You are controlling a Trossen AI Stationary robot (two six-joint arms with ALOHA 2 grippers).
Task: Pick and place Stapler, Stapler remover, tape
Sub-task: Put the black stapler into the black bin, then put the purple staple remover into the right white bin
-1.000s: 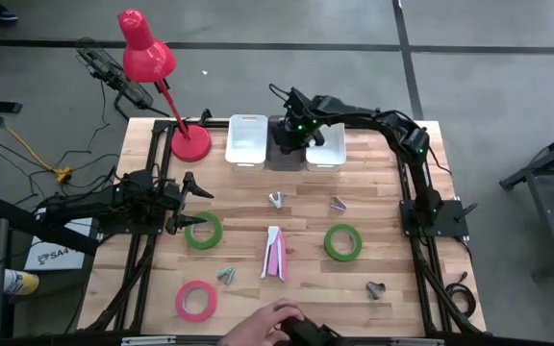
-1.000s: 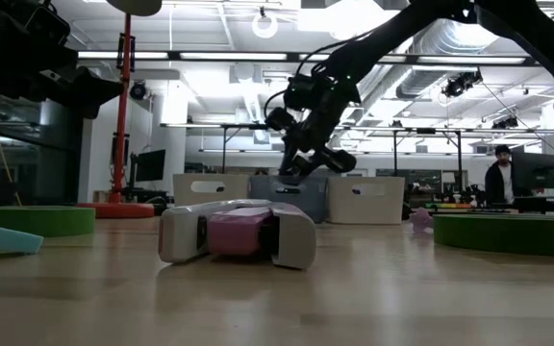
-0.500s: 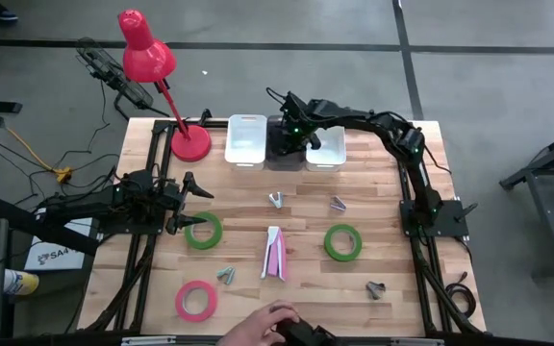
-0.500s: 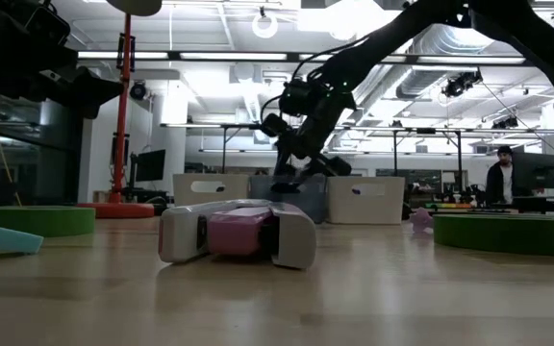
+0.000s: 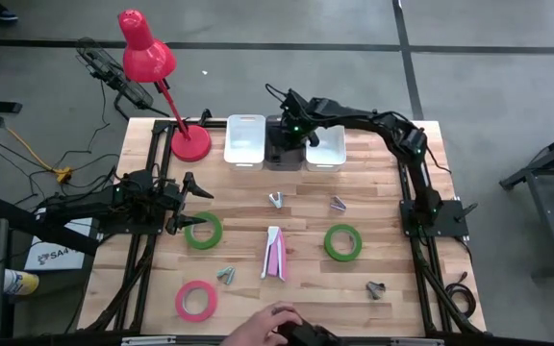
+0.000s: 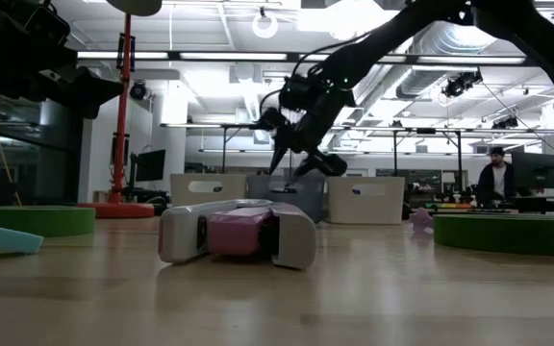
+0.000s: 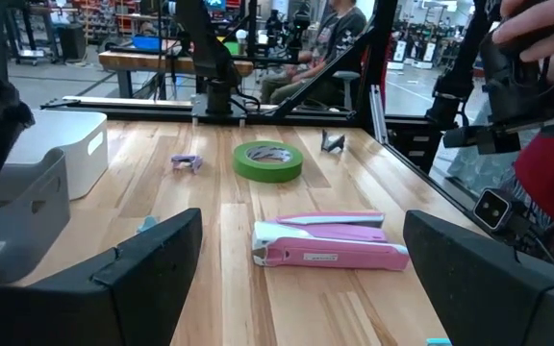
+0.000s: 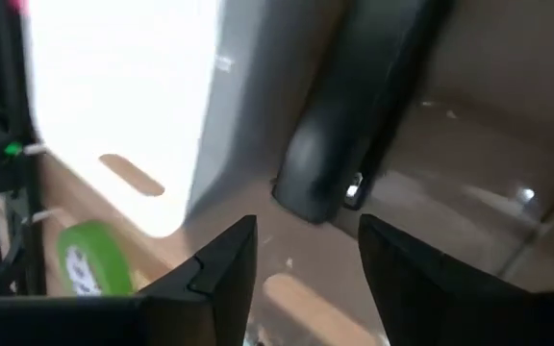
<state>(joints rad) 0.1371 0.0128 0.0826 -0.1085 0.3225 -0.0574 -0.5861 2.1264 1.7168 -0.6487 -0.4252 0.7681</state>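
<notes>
High view, near to far: pink tape (image 5: 195,300), stapler (image 5: 274,254) and green tapes (image 5: 203,231) (image 5: 342,242) are seen mid-table, the left gripper (image 5: 192,207) is held wide beside one, and the right gripper (image 5: 287,133), part-open and empty over the grey bin (image 5: 284,160) holding what may be a dark stapler (image 8: 344,144), is best raised straight before being swung back.

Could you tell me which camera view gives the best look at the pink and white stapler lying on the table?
The left wrist view: the pink and white stapler lies side-on, whole and unobstructed. The low view shows it large but end-on. The high view shows it small from above. The right wrist view does not show it.
</notes>
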